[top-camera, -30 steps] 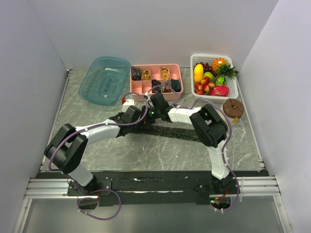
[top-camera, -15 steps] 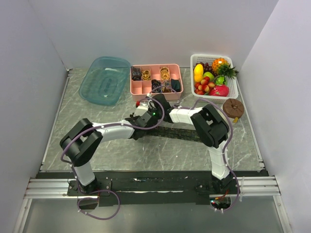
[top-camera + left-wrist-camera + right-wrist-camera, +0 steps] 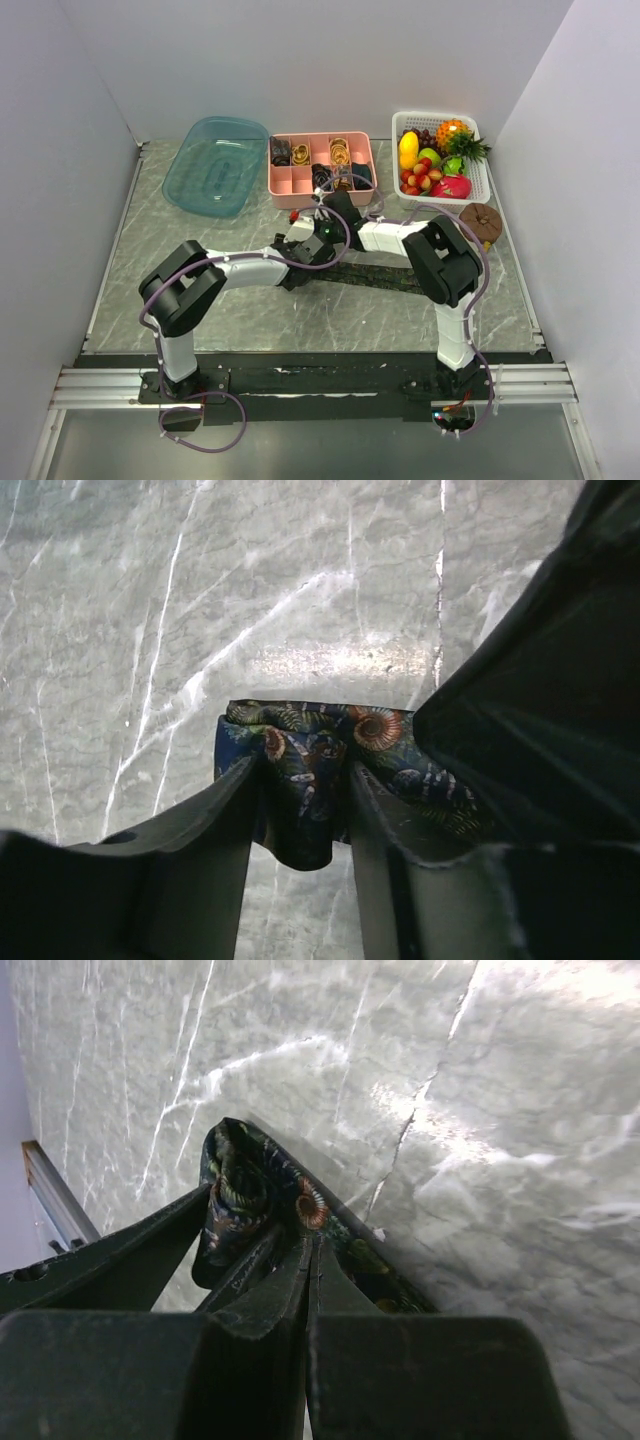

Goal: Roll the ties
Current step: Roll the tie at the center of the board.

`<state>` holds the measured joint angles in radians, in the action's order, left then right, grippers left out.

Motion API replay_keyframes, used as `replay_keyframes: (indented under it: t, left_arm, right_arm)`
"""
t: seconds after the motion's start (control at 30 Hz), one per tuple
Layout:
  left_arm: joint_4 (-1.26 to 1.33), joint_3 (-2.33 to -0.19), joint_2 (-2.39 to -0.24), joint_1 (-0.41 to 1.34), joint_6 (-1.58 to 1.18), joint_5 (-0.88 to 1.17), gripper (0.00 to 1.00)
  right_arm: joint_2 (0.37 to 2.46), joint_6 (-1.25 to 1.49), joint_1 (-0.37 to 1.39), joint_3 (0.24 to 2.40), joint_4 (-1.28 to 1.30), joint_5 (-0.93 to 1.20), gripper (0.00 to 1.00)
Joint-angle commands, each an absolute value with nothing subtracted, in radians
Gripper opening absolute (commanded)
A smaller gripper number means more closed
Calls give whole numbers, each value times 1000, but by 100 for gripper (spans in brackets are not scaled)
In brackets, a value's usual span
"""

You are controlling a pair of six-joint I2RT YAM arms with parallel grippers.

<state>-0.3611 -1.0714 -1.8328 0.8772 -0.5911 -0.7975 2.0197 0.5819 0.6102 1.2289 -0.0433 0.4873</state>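
Note:
A dark patterned tie (image 3: 372, 277) lies as a strip across the middle of the table. Its left end is bunched into a small fold (image 3: 300, 750). My left gripper (image 3: 300, 815) stands open around that fold, a finger (image 3: 235, 820) on each side and the fabric loose between them. My right gripper (image 3: 312, 1255) is shut, its tips pressed together and resting on the tie (image 3: 310, 1205) right next to the fold. From above, the left gripper (image 3: 297, 262) and the right gripper (image 3: 318, 246) meet over the tie's left end. Several rolled ties (image 3: 340, 152) sit in the pink tray (image 3: 278, 184).
A blue plastic tub (image 3: 215, 165) stands at the back left. A white basket (image 3: 482, 180) of toy fruit is at the back right, with a brown round lid (image 3: 480, 222) in front of it. Purple-grey cables loop over both arms.
My left arm has swung right and drawn in toward the tie's left end. Its jaws have widened around the fold. The right gripper has stayed shut and shifted slightly right.

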Motion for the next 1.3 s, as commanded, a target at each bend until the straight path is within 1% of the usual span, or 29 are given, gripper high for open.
replay_keyframes:
  t: [0.0, 0.1, 0.63, 0.8, 0.97, 1.03, 1.07, 1.13, 1.17, 1.27]
  left_arm:
    - [-353, -1103, -1838, 897, -604, -770, 54]
    - [-327, -1086, -1810, 903, -609, -761, 66]
    - [-252, -1065, -1775, 928, -635, -704, 64]
    - [-262, -1074, -1793, 928, -653, -701, 65]
    - [-262, -1065, -1746, 928, -653, -727, 68]
    - [-261, -1060, -1724, 928, -657, -742, 75]
    - [-258, -1058, -1697, 928, -657, -745, 82]
    - [-246, -1046, -1668, 930, -649, -747, 88]
    - [-242, -1043, -1640, 927, -644, -744, 93]
    - [-236, -1031, -1589, 913, -635, -718, 96]
  right_arm:
    - [1945, 568, 597, 1221, -69, 474, 0]
    - [1941, 572, 589, 1206, -81, 480, 0]
    - [1914, 618, 552, 1123, -193, 529, 0]
    - [1904, 620, 548, 1117, -201, 532, 0]
    - [1899, 621, 542, 1115, -210, 541, 0]
    - [1893, 621, 543, 1114, -212, 545, 0]
    - [1888, 620, 543, 1114, -212, 543, 0]
    - [1879, 618, 543, 1111, -212, 543, 0]
    - [1875, 615, 542, 1111, -207, 543, 0]
    - [1867, 614, 543, 1112, -206, 545, 0]
